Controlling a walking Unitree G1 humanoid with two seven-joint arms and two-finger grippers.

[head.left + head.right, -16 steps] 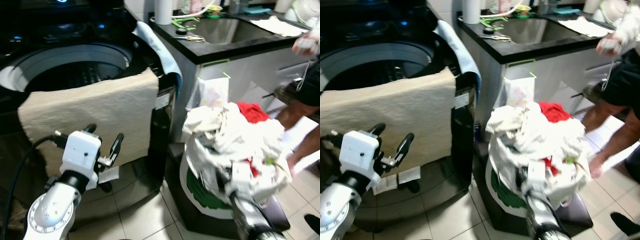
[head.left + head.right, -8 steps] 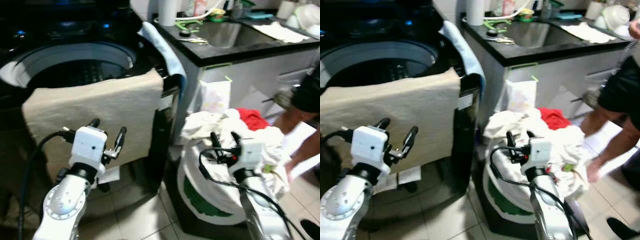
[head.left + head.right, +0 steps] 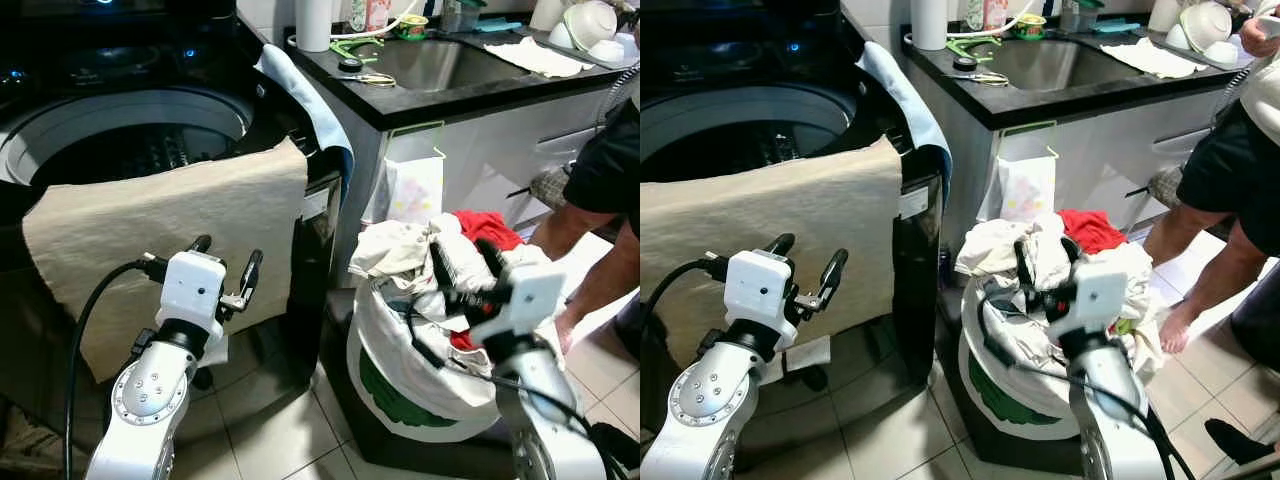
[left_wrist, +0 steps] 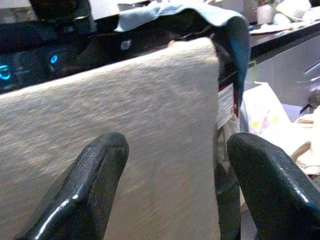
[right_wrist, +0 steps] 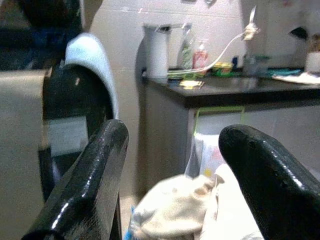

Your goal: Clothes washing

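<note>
Black-fingered left claw (image 3: 226, 270), spread and empty, raised before the beige towel (image 3: 160, 215) draped over the washer's (image 3: 130, 125) rim. Right claw (image 3: 467, 262), spread, empty, poised above the heaped laundry bag (image 3: 420, 370), likely for a first pick. Red garment (image 3: 487, 228) tops the heap. Person's leg (image 3: 600, 285) beyond; sink desk (image 3: 480, 92) behind.

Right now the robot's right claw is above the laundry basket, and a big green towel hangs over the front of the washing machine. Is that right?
Almost. The towel hanging over the front of the washing machine is beige, not green, as the left eye view shows. The rest holds: the right gripper is above the laundry basket, its fingers open over the heaped clothes.
</note>
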